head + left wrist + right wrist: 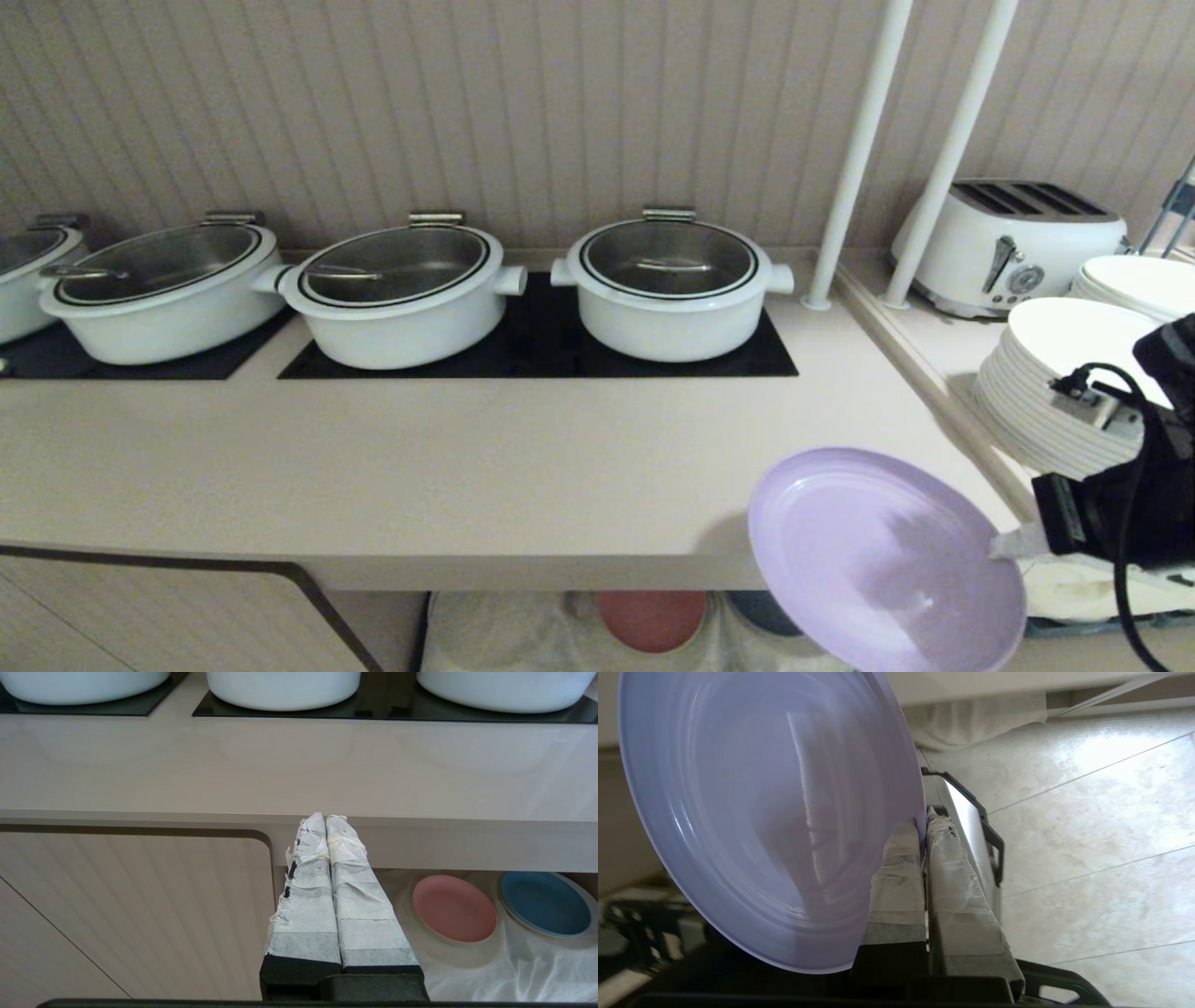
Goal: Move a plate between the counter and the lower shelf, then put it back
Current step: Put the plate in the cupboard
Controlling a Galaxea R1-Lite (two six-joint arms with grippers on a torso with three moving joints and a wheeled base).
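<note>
The right gripper (1004, 544) holds the lavender plate (882, 560) by its rim, jaws pinched tight on the edge nearest the arm, at the front right corner of the desk (467, 467). The plate hangs tilted in the air, partly over the desk's front edge and partly out beyond it, its face turned up and toward the camera; whether its far rim touches the desk cannot be told. From the jaws the plate spreads away to the robot's left, so its whole weight sits to one side of the grip. In the right wrist view the taped fingers (896, 868) close on the thin rim with the plate (761, 812) showing its broad face beside them.

Below the desk lies the lower shelf (467, 961), draped in a crinkled white sheet, where a pink plate (454, 909) and a blue plate (544, 903) rest side by side. The shelf sits beneath and behind the held plate, so a move there would mean lowering it and carrying it inward under the desk's lip; a move to the desk would mean levelling it first. The right arm alone is near it.

The left gripper (325, 821) is parked low before the desk's front edge, jaws pressed together on nothing. White pots (667, 289) stand on the hobs, white plates (1055, 383) stacked on the side ledge
</note>
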